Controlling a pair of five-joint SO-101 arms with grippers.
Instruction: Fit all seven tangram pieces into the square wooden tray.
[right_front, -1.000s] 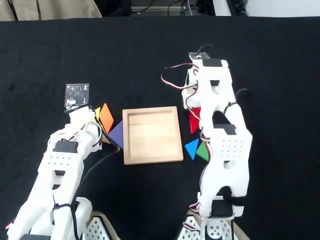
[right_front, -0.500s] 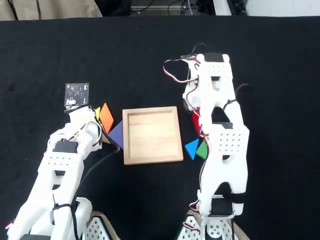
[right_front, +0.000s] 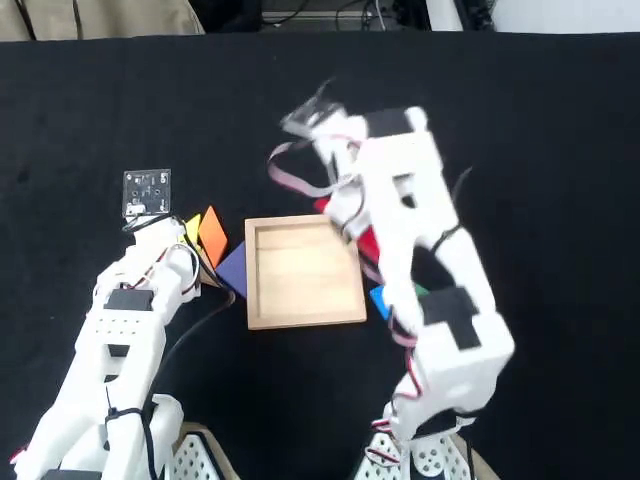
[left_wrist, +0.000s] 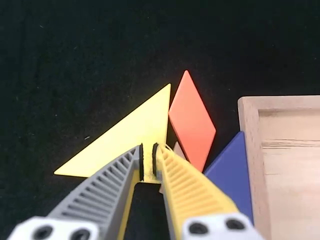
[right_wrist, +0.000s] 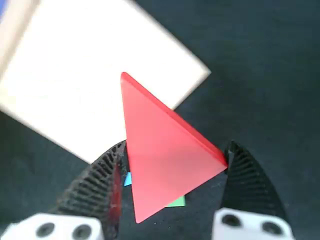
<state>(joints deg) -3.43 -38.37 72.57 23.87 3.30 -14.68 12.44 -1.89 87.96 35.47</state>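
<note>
The square wooden tray (right_front: 250, 275) lies mid-table and holds no pieces. My right gripper (right_wrist: 175, 175) is shut on a red triangle (right_wrist: 160, 150), carried above the tray's (right_wrist: 90, 70) far right corner; the red triangle (right_front: 366, 243) peeks out under the arm. My left gripper (left_wrist: 148, 156) is shut, its tips touching a corner of the flat yellow triangle (left_wrist: 130, 135) left of the tray. An orange rhombus (left_wrist: 192, 120), a purple-blue triangle (left_wrist: 232, 172) and a small pale piece (left_wrist: 177, 149) lie beside it. A blue triangle (right_front: 382, 298) and a green piece (right_wrist: 175, 202) sit right of the tray.
Black cloth covers the table, with open room beyond the tray and at both sides. The orange rhombus (right_front: 212, 235) and purple-blue triangle (right_front: 233, 270) crowd the tray's left wall. The right arm's cables loop above the tray's far edge.
The right arm swung left with the red triangle, from beside the tray's right side to over its far right corner. The left arm barely shifted.
</note>
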